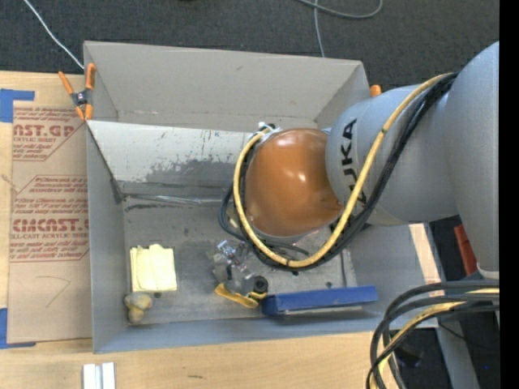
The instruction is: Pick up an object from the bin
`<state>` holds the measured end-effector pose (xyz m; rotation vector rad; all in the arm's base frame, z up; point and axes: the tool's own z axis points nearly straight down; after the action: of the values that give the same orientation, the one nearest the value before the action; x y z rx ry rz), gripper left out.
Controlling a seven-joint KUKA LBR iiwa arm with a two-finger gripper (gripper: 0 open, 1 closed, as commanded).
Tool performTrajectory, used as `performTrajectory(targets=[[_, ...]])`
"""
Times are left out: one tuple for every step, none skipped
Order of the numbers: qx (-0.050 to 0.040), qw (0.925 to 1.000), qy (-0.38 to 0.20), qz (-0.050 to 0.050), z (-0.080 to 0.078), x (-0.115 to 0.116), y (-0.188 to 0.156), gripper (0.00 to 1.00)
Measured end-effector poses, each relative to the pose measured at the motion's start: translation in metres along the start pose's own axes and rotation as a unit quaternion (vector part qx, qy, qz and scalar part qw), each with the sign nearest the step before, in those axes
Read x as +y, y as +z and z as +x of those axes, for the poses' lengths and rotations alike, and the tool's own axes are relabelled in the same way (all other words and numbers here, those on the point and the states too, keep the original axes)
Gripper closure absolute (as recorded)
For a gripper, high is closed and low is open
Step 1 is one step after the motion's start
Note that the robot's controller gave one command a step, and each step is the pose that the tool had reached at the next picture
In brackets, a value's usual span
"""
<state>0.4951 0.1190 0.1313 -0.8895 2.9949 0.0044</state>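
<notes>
- Your gripper (237, 271) hangs low at the bin's (104, 250) 6 o'clock, under the orange wrist cover (288, 181); you cannot tell whether it is parted or closed.
- A small yellow piece (232, 296) lies just beside it, at its 6 o'clock.
- A blue flat bar (324, 301) lies at its 4 o'clock.
- A pale yellow block (152, 268) lies well apart at 9 o'clock.

We find open floor in the bin (104, 217) along the back wall and between the pale yellow block (152, 268) and the small clutter (237, 272). The arm's orange cover (288, 181) overhangs the view's right side, where a blue bar (324, 301) lies along the front wall.
</notes>
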Motion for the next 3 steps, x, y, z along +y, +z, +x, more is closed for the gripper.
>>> performTrajectory(targets=[[0.0012, 1.0000, -0.001, -0.001, 0.0006, 0.0010, 0.0011, 0.00], [0.0012, 1.0000, 0.000, -0.001, 0.0006, 0.0010, 0.0011, 0.00], [0.0009, 1.0000, -0.002, -0.001, 0.0007, 0.0010, 0.0012, 0.00]])
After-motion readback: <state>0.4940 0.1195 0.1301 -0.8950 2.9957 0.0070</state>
